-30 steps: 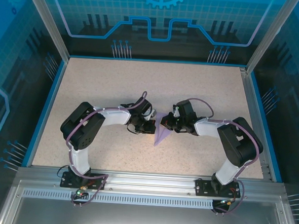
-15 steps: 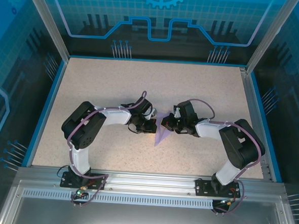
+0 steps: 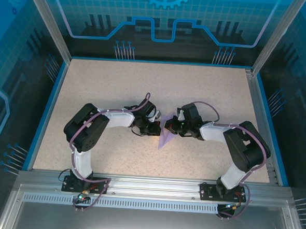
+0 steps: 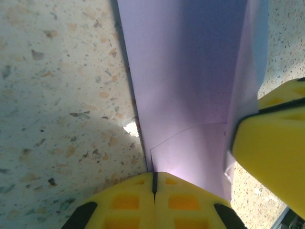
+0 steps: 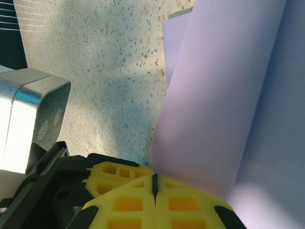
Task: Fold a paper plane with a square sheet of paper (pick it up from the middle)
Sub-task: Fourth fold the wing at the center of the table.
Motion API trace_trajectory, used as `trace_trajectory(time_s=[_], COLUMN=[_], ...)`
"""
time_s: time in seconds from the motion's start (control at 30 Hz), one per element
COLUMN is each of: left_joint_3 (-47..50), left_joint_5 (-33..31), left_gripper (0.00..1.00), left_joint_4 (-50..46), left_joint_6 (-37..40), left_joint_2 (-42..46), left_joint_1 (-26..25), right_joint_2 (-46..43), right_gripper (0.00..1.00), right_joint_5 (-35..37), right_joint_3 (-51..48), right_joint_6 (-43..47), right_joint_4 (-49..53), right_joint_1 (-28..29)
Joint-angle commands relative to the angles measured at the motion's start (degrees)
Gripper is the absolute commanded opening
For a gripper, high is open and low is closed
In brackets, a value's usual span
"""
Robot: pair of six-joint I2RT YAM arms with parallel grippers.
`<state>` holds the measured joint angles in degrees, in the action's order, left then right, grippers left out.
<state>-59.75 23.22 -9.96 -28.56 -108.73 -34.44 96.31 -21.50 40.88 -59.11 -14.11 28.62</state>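
The left arm [image 3: 116,118] and right arm [image 3: 214,131] reach inward, jaws closed.

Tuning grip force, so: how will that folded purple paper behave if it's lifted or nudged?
Probably floppy: the folded purple paper bows in a curve by the right hand. Likely very light, being thin, so a nudge could slide it. The crease running to the left hand probably stiffens that edge.

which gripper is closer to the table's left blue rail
Left. The left gripper sits between the blue rail and the paper; the right gripper is across the paper, farther off.
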Motion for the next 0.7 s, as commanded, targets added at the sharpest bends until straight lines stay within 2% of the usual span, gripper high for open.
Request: trace_trajectory(time_s=[0.0,0.67], left_joint_3=[-0.24,2.87], left_joint_5=[0.42,0.75], left_gripper=[0.03,0.00], left_joint_4=[1.67,3.17], left_joint_6=[-0.02,0.24], left_joint_2=[-1.75,0.25], left_joint_1=[-0.31,0.01], right_joint_2=[1.68,7.06], right_gripper=[0.00,0.00], right_joint_5=[-0.91,0.58], right_joint_3=[1.68,4.64], right_joint_6=[-0.62,-2.81], right_joint_4=[-0.57,-3.01], right_joint_1=[0.60,0.81])
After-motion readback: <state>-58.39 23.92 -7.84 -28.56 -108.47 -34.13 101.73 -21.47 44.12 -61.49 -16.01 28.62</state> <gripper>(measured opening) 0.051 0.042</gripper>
